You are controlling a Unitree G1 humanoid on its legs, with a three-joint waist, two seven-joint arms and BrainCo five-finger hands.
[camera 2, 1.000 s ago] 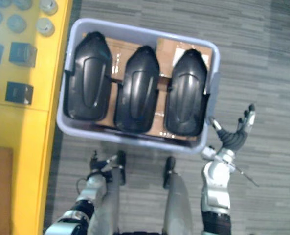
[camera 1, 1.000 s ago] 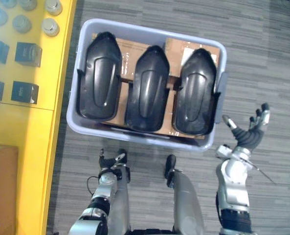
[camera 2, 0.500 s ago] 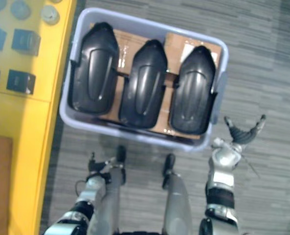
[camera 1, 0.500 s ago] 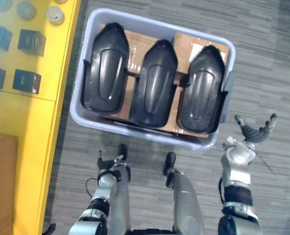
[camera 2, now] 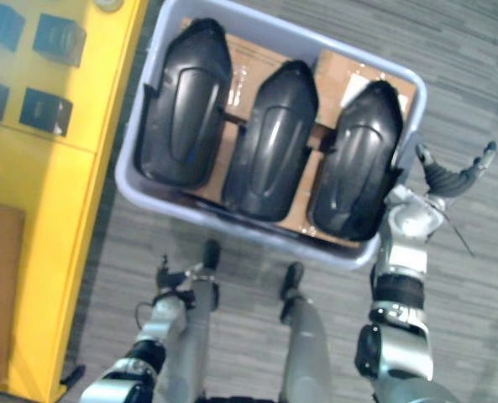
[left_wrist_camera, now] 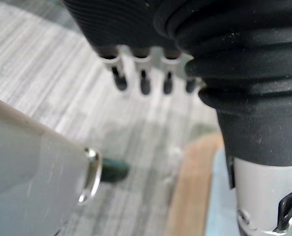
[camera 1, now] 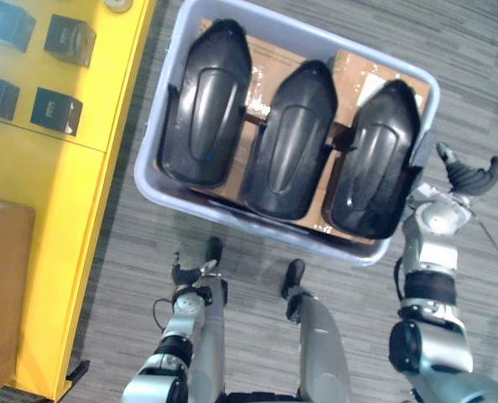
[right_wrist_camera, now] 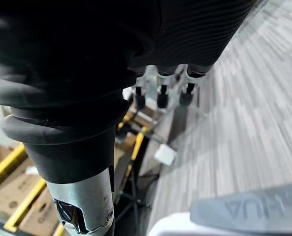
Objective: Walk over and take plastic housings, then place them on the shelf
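Lying side by side in the pale bin point(camera 1: 349, 249), the three black plastic housings point(camera 1: 288, 138) are seen unmoved on their cardboard liner point(camera 1: 362, 71), and none is held. What has changed is the right hand point(camera 1: 469, 177). A second ago it was kept close by the bin's near right corner. It has now been brought up just beside the bin's right end wall, next to the rightmost housing point(camera 1: 372, 159), with thumb and fingers spread wide and nothing between them. The whole view has shifted too, which is read as the robot's own approach, not a move of the bin. The left hand point(camera 1: 191, 273) is held low on the bin's near side, fingers relaxed and empty. The yellow shelf point(camera 1: 72, 193) stands along the bin's left side. The walk is judged nearly finished, and the first grasp has not yet begun.
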